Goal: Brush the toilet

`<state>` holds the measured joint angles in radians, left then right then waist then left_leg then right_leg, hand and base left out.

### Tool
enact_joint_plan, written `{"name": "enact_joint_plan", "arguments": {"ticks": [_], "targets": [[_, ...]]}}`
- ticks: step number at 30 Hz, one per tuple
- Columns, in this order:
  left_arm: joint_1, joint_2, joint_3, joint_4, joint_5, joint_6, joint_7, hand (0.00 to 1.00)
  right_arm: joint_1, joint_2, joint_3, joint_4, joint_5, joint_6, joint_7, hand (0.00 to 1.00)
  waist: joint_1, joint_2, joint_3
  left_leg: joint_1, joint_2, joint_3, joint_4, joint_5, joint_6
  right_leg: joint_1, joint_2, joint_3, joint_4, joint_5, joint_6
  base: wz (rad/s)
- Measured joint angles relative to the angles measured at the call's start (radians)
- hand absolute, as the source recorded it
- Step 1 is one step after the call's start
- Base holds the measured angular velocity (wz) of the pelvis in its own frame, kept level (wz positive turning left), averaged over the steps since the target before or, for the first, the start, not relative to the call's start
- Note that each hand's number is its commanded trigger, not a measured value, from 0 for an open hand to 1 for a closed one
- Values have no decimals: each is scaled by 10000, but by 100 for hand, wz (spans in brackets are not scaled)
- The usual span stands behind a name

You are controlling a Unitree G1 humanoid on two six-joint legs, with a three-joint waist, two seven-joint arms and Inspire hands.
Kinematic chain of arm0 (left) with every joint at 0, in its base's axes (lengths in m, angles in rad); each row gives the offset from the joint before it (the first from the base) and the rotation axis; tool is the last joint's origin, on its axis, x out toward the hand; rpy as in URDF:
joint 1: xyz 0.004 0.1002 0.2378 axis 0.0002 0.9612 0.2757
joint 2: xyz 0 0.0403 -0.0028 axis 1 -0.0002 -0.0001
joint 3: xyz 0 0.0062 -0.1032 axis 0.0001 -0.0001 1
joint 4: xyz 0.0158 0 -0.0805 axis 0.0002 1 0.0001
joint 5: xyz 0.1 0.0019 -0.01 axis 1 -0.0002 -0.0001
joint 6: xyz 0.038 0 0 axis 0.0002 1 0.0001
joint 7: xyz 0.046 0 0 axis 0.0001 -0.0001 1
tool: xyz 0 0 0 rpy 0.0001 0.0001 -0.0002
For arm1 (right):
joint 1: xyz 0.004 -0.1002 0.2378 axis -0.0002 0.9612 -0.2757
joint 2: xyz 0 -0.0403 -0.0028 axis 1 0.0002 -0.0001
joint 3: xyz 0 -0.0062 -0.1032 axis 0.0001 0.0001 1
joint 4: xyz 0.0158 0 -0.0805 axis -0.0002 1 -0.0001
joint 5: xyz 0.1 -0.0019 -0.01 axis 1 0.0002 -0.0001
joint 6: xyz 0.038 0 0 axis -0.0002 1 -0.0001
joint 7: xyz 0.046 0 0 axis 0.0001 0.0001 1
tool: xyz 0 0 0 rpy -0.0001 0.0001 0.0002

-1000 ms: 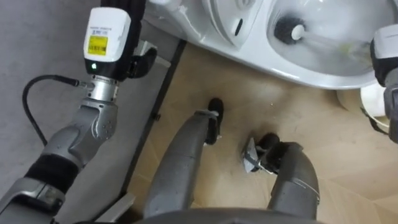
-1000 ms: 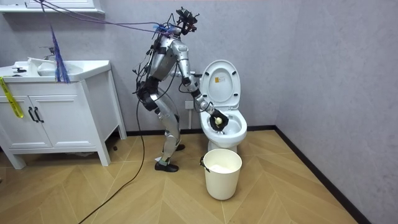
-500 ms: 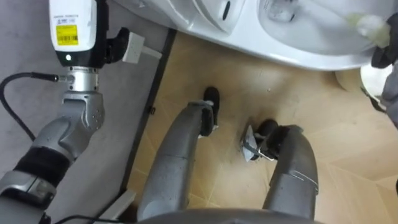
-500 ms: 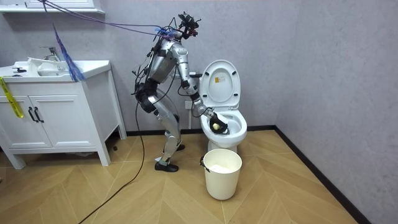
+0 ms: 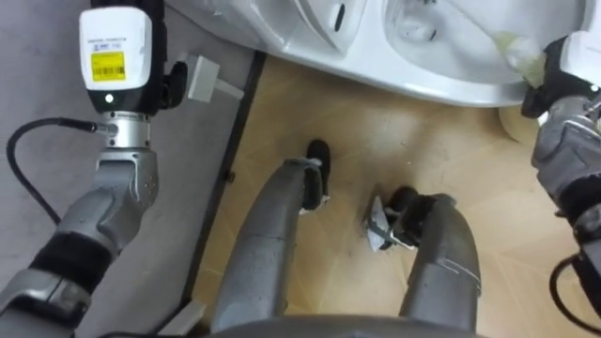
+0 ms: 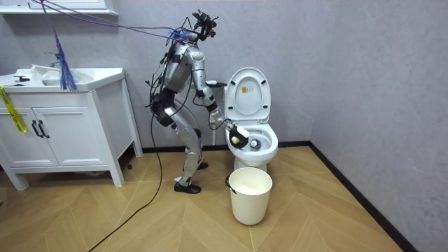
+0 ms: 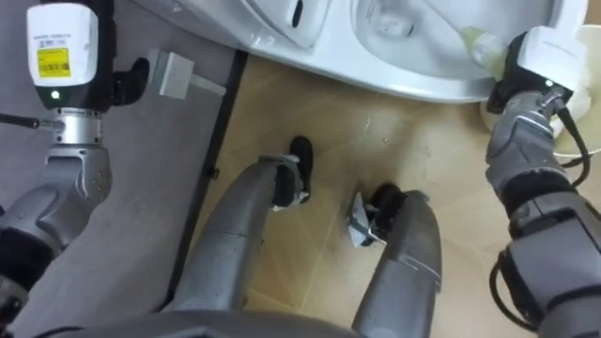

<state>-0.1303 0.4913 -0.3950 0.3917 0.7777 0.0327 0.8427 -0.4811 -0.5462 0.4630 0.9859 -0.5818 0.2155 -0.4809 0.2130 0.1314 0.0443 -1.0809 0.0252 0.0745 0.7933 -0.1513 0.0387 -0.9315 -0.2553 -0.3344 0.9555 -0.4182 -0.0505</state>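
The white toilet (image 6: 262, 148) stands with its lid (image 6: 248, 94) up, and its bowl rim (image 5: 441, 86) runs along the top of the eye views. I stand bent over it. My right hand (image 6: 236, 132) (image 7: 512, 80) is at the bowl's near rim, shut on the toilet brush. The brush's pale handle (image 7: 479, 42) (image 5: 512, 49) runs from the hand into the bowl, where the dark brush head (image 6: 253, 143) sits. My left hand (image 5: 176, 80) is held up by the grey wall left of the toilet.
A white bucket (image 6: 250, 194) stands on the wood floor just in front of the toilet, beside my feet. A white vanity cabinet (image 6: 63, 133) is at the room view's left. A dark skirting strip (image 5: 230, 141) runs along the wall.
My right hand has drawn the brush back from deep in the bowl towards the near rim. My body has straightened a little. The eye view has shifted with my head.
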Motion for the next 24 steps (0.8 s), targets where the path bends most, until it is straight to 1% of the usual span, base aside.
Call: {"name": "enact_joint_plan", "arguments": {"ticks": [1,3,4,5,6,7,8,11,13,15,17,18,19,20,21,22,23,24], "targets": [[82,-32,-25,-12,-1,-47,-4,0,186,-215,210,-260,-257,145,61,100,116,79,3,51,19,-8,-27,-11,-14,69,35,-14,-65,10,-4,-4],[166,-32,-24,-129,-34,-106,-17,0,361,-362,292,-614,-719,342,208,100,181,140,11,86,63,-11,-92,-13,-26,118,108,-10,-159,22,-4,-4],[166,-31,-20,-178,-60,-136,-20,0,429,-406,307,-768,-993,378,304,100,199,158,10,87,145,1,-112,-17,-43,139,120,-35,-240,49,-25,-6],[157,-31,-21,-182,-149,-181,-22,0,458,-423,332,-864,-1118,403,383,100,197,163,10,93,168,-4,-111,-28,-60,157,126,-67,-262,60,-45,-5],[136,-32,-21,-185,-420,-307,-32,0,556,-431,339,-1037,-1388,462,494,100,161,195,10,112,200,-48,-129,-44,-87,211,166,-126,-327,73,-69,-3],[120,-28,-18,-187,-572,-402,-33,0,642,-432,338,-1203,-1620,499,575,100,161,198,9,117,235,-64,-149,-61,-119,230,279,-121,-384,76,-76,-5],[123,-28,-18,-186,-779,-481,-33,0,713,-416,339,-1411,-1695,631,635,100,157,197,9,117,274,-63,-153,-89,-158,230,310,-95,-427,79,-82,-7],[178,-21,-18,-188,-1220,-635,-33,0,812,-412,338,-1752,-1746,694,778,100,74,189,12,123,330,-60,-217,-115,-201,239,397,-94,-550,90,-106,-4],[215,-9,3,-198,-1581,-869,5,0,938,-416,338,-2004,-1748,730,814,100,44,146,25,124,355,-59,-172,-141,-243,260,475,-94,-607,90,-118,0],[232,75,3,-267,-1734,-985,-8,0,967,-414,338,-2151,-1746,838,923,100,28,109,33,119,361,-59,-144,-146,-251,274,475,-95,-611,88,-126,0],[231,153,1,-314,-1984,-1122,-45,0,963,-444,346,-2158,-1744,843,1006,100,23,80,38,115,370,-59,-99,-148,-248,317,434,-138,-630,87,-126,0],[188,190,1,-312,-2076,-1213,-88,0,930,-553,502,-2115,-1747,843,1117,100,53,73,43,111,394,-59,-22,-151,-242,376,439,-172,-635,87,-126,0],[149,292,-8,-312,-2087,-1280,-98,0,809,-786,758,-2020,-1737,842,1181,100,92,43,63,102,415,-60,29,-151,-241,406,446,-188,-639,85,-122,0],[144,358,-21,-324,-2081,-1310,-98,0,715,-856,884,-1965,-1728,841,1183,100,111,20,79,99,416,-61,25,-150,-241,407,450,-190,-647,85,-121,0],[40,466,-43,-383,-2066,-1364,-98,0,431,-1082,1169,-1770,-1721,805,1168,100,122,-24,109,77,415,-73,22,-150,-239,391,449,-206,-647,83,-117,0],[-9,514,-46,-391,-2058,-1409,-98,0,122,-1185,1402,-1537,-1648,739,1154,100,147,-66,128,60,415,-95,32,-150,-237,388,444,-241,-638,83,-116,4],[-23,542,-46,-416,-2062,-1429,-97,0,-38,-1203,1459,-1362,-1572,657,1119,100,148,-123,132,50,409,-97,38,-149,-237,366,438,-230,-609,82,-115,5],[-81,627,-46,-457,-2055,-1472,-96,0,-336,-1188,1522,-958,-1491,415,1083,100,139,-323,156,45,345,-95,35,-148,-236,288,360,-192,-484,34,-126,8]]}}
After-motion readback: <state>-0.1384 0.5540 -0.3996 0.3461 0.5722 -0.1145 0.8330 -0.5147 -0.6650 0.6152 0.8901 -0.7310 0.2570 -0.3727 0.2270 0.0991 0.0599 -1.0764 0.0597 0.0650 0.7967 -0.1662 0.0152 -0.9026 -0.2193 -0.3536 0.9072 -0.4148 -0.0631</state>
